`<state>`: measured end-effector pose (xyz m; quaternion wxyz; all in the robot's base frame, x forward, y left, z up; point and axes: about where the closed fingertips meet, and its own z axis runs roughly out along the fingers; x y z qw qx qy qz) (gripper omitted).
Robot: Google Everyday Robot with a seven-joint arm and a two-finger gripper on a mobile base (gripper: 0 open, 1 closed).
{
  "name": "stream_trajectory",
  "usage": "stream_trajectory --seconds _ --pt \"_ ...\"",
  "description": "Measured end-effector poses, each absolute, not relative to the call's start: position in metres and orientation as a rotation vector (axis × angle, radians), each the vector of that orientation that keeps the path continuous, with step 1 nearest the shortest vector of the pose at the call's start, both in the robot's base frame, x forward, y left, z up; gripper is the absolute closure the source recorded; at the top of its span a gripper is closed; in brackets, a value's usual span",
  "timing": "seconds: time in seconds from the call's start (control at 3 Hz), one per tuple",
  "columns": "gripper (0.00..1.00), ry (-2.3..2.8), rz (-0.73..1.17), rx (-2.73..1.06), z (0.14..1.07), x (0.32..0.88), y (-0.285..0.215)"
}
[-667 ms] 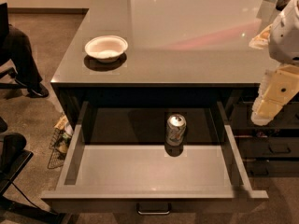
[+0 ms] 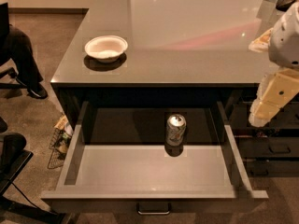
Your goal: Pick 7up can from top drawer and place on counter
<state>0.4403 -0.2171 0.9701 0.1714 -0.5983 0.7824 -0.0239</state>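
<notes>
Gripper (image 2: 267,107) position: right edge of the view, beside the right front corner of the counter (image 2: 187,55) and over the right wall of the top drawer (image 2: 140,171), well apart from the 7up can (image 2: 175,129); it is open. The top drawer is pulled out. The 7up can stands upright on the drawer floor, toward the back, right of centre. A white bowl (image 2: 106,47) rests on the counter's left part.

7up can (image 2: 175,129) upright in open top drawer (image 2: 135,171) — gripper (image 2: 262,115) at right.
</notes>
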Motion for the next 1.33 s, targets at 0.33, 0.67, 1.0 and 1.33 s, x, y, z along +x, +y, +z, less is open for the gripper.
stream_trajectory --seconds 0.33,0.67,1.0,1.33 --pt "0.00 2.185 0.054 -1.603 0.946 0.446 -0.221" --pt "0.00 2.103 0.199 -1.478 0.913 0.450 -0.228" --pt "0.00 1.932 0.342 -1.310 0.877 0.458 -0.231" --pt "0.00 1.826 0.404 -1.239 0.856 0.457 -0.222"
